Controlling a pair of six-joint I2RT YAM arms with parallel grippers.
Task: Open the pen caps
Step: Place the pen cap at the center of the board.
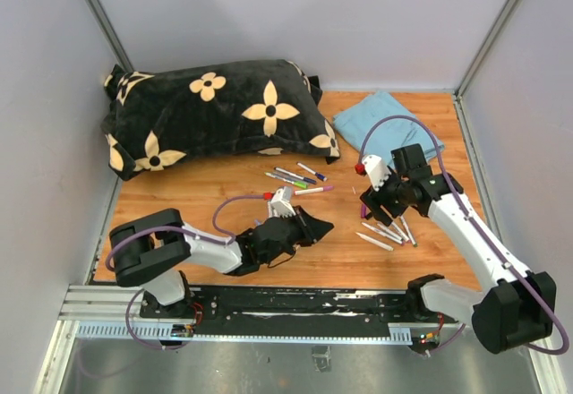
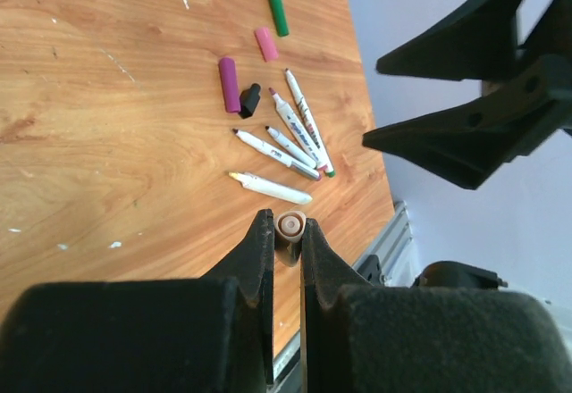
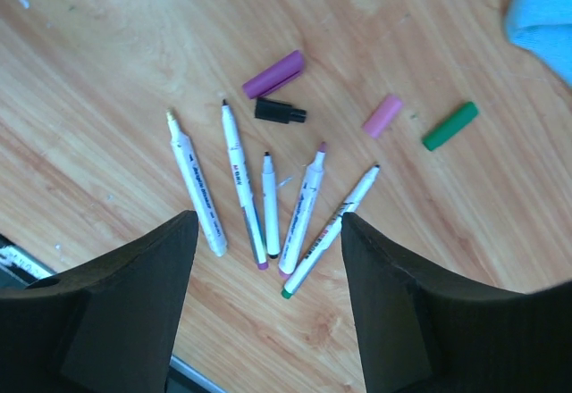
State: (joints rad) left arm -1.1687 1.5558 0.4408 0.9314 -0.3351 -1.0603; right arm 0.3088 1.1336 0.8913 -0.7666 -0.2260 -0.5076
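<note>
My left gripper point(image 2: 288, 232) is shut on a short pale beige tube point(image 2: 290, 226) seen end-on; its hollow end looks like a pen cap. In the top view this gripper point(image 1: 318, 226) hovers mid-table. My right gripper point(image 3: 268, 223) stands open above several uncapped white pens point(image 3: 302, 205), holding nothing. Loose pen caps lie beyond them: purple point(image 3: 273, 73), black point(image 3: 280, 112), pink point(image 3: 382, 115), green point(image 3: 450, 126). The left wrist view shows the same pens point(image 2: 290, 147), the purple cap point(image 2: 230, 84) and the right gripper point(image 2: 372, 102) above them.
Several capped pens point(image 1: 291, 179) lie mid-table in front of a black flowered pillow point(image 1: 215, 112). A folded blue cloth point(image 1: 394, 125) lies at the back right. The uncapped pens point(image 1: 385, 231) sit under the right gripper point(image 1: 376, 204), close to the table's near edge.
</note>
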